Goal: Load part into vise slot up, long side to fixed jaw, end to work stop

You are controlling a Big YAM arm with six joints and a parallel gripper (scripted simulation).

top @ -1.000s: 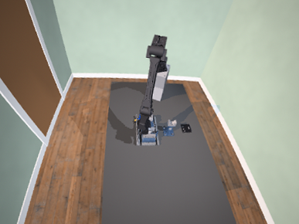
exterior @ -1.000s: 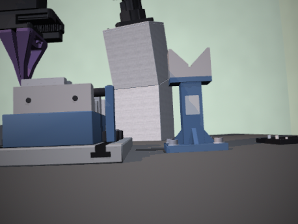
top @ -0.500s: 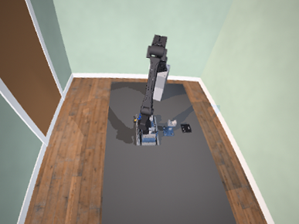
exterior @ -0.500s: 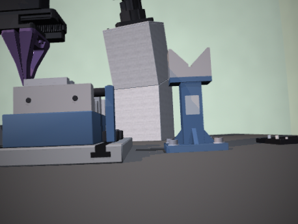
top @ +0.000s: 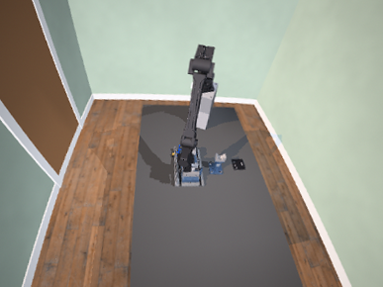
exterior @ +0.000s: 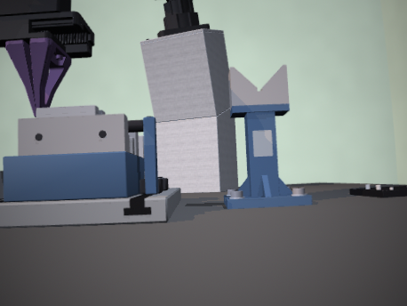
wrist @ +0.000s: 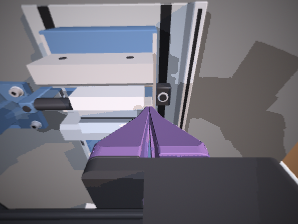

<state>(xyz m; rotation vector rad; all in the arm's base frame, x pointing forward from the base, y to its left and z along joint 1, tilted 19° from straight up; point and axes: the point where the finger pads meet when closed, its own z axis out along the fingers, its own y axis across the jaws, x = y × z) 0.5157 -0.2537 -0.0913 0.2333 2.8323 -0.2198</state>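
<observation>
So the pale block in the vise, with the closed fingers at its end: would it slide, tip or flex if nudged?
Probably it would slide. The part looks like a rigid, flat-sided bar lying low between the jaws, so tipping or rolling seems unlikely. Its smooth faces suggest that it shifts easily along the vise under the shut gripper. Flexing looks improbable; its weight cannot be judged.

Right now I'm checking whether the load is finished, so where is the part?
In the exterior view, at the left, the part lies in the vise behind the near jaw, under the shut gripper; the infeed plate at far right holds no block.
</observation>
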